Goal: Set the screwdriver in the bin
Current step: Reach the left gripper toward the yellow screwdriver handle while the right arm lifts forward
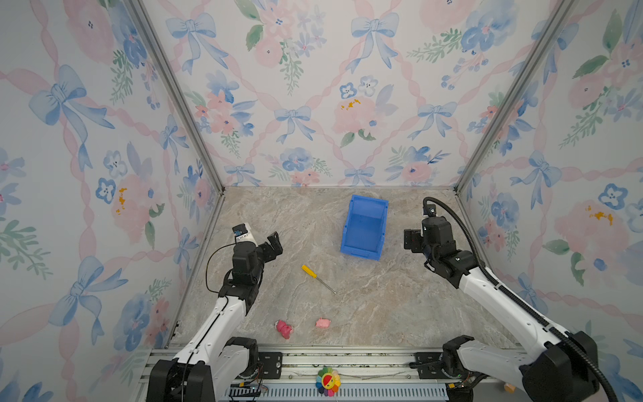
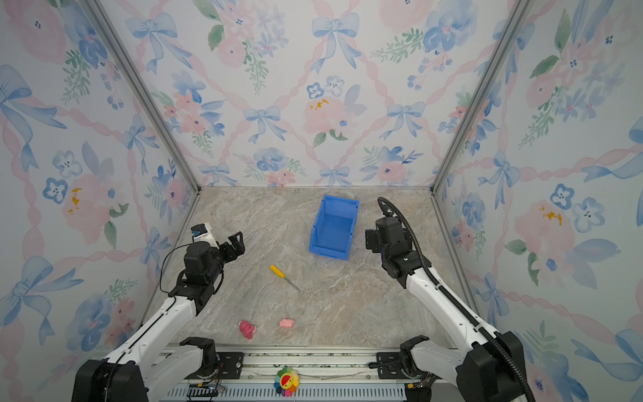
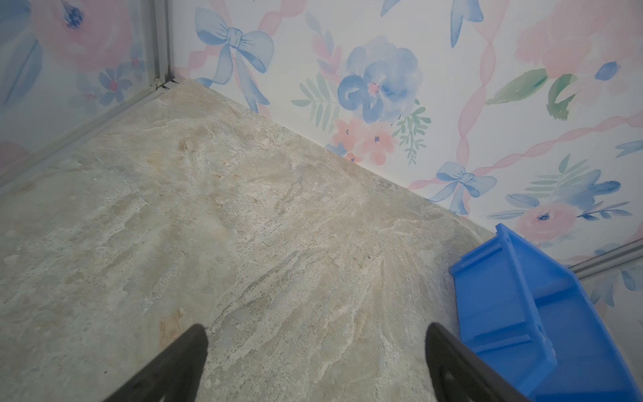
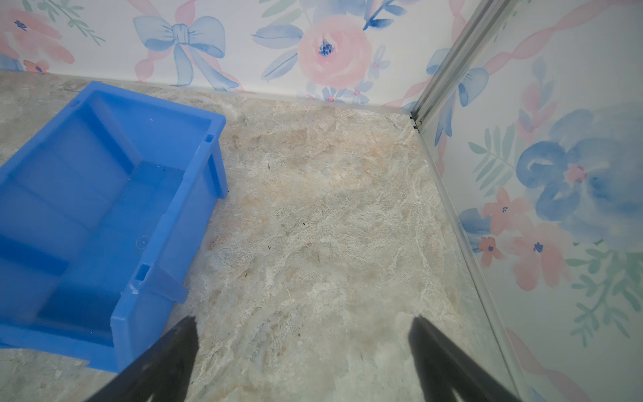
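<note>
Screwdriver (image 1: pixel 318 279) lies near empty bin (image 1: pixel 360 254), ungrasped.
Left gripper (image 3: pixel 315 334), right gripper (image 4: pixel 304 322) both apart, empty; tool likely light, stiff; shaft (image 1: pixel 326 285) slippery, so pinch handle (image 1: pixel 309 271).

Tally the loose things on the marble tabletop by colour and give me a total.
Blue: 1, the bin
Yellow: 1, the screwdriver
Pink: 2, a darker pink toy and a lighter pink toy
Total: 4
</note>
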Controlling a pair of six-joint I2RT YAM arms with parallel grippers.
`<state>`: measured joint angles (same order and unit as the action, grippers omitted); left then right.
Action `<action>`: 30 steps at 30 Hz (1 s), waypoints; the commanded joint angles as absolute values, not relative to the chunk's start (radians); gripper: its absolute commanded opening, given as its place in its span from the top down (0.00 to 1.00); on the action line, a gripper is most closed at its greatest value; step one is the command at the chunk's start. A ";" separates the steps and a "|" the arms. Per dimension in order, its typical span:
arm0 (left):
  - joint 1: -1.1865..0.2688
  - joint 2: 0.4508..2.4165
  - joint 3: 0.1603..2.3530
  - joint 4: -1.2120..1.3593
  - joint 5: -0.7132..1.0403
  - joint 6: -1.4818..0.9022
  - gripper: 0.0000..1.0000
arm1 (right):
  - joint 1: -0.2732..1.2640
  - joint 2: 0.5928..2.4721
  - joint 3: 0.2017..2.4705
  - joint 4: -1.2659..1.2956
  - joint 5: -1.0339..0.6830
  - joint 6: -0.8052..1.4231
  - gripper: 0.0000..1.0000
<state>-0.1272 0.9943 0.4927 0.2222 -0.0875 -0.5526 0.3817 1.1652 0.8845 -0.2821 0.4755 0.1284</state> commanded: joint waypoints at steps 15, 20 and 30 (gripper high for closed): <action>-0.410 1.258 0.786 -0.239 -0.188 -0.845 0.02 | 0.407 1.249 1.038 -0.458 0.281 0.124 0.03; -0.459 1.248 0.798 -0.315 -0.236 -0.937 0.02 | 0.408 1.230 1.062 -0.538 0.222 0.078 0.03; -0.560 1.353 0.815 -0.327 -0.277 -1.050 0.03 | 0.393 1.203 1.078 -0.594 0.118 0.067 0.03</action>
